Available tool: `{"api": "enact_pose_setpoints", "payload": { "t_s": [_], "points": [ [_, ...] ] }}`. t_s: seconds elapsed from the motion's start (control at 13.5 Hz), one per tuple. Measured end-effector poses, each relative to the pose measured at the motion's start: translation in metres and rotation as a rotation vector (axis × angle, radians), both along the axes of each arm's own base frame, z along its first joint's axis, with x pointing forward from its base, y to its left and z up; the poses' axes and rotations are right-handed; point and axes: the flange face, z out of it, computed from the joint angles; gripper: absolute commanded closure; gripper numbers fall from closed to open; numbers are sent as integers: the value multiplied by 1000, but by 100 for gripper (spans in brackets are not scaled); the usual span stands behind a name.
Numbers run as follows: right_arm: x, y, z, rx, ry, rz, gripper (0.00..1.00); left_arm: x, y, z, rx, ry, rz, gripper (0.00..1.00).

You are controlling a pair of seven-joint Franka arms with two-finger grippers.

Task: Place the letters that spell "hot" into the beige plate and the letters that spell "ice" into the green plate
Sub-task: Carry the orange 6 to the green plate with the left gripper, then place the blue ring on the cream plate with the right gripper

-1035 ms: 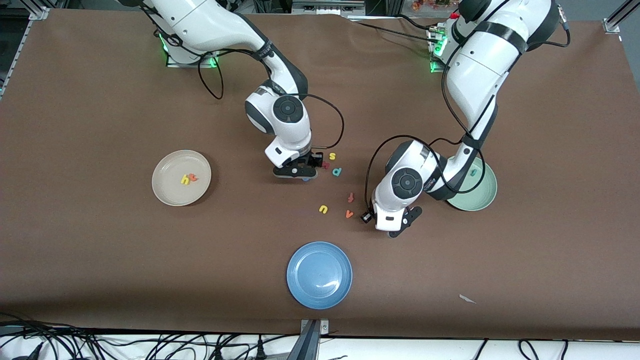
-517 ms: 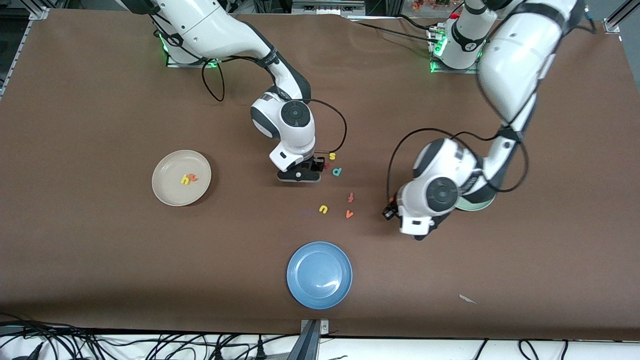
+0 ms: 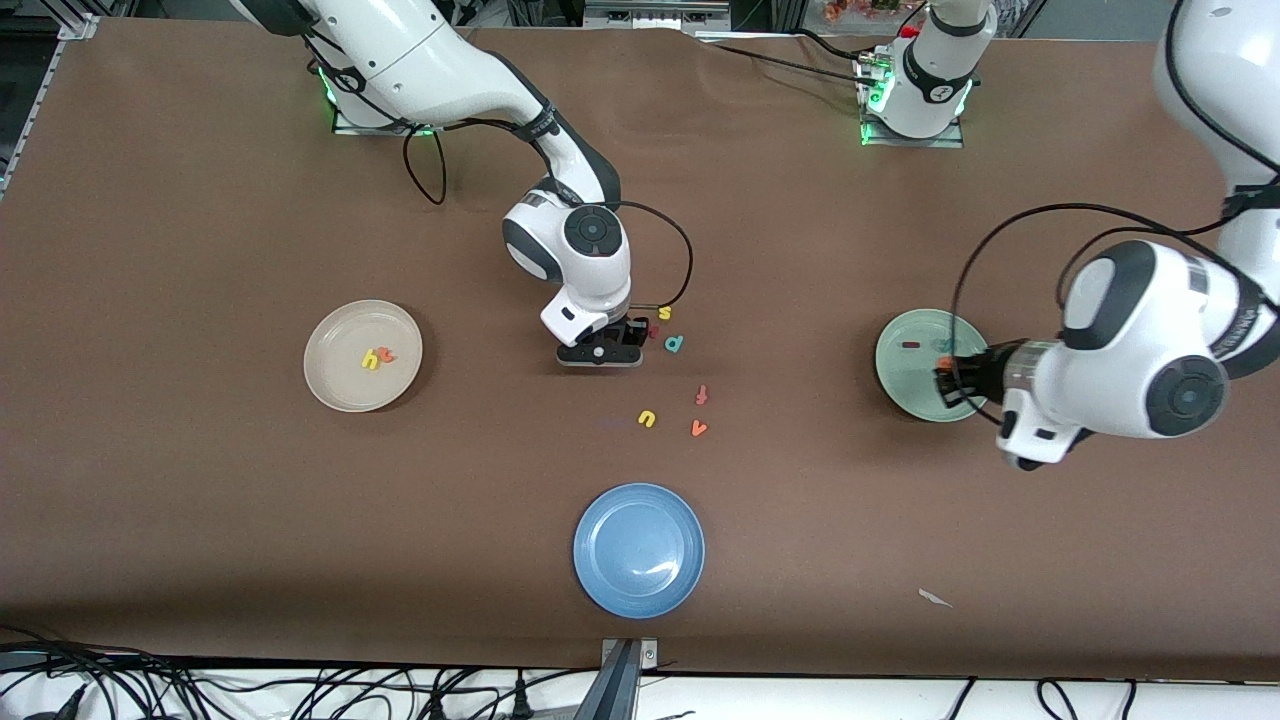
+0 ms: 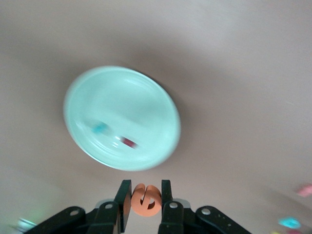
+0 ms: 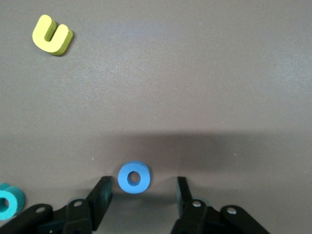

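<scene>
While the left gripper (image 4: 146, 200) pinches the orange foam e (image 4: 145, 199) at frame bottom, the right gripper (image 5: 141, 195) stands spread around the blue ring-shaped o (image 5: 133, 176).

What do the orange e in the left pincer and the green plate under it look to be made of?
The orange e, clamped in the left pincer, looks like foam: thick, matte, with soft, blunt cut edges. The green plate looks like glazed ceramic or hard plastic, which of the two I cannot tell: smooth, pale mint, with a faint sheen and a raised rim.
</scene>
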Motion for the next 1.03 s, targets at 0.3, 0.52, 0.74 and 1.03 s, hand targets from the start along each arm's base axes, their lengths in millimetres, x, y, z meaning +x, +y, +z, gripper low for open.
{"api": "enact_pose_setpoints", "payload": {
  "t_s": [0.3,0.52,0.74,1.03],
  "points": [
    [0,3,3,6,-7,4,66,-17,36,-78,18,-80,-41,100],
    [0,4,4,7,-9,4,80,-43,22,-129,15,-84,-87,100],
    [0,4,4,8,-9,-2,91,-50,18,-137,10,-77,-94,73],
    [11,-1,11,12,-27,-15,94,-48,20,-137,9,-93,-78,0]
  ]
}}
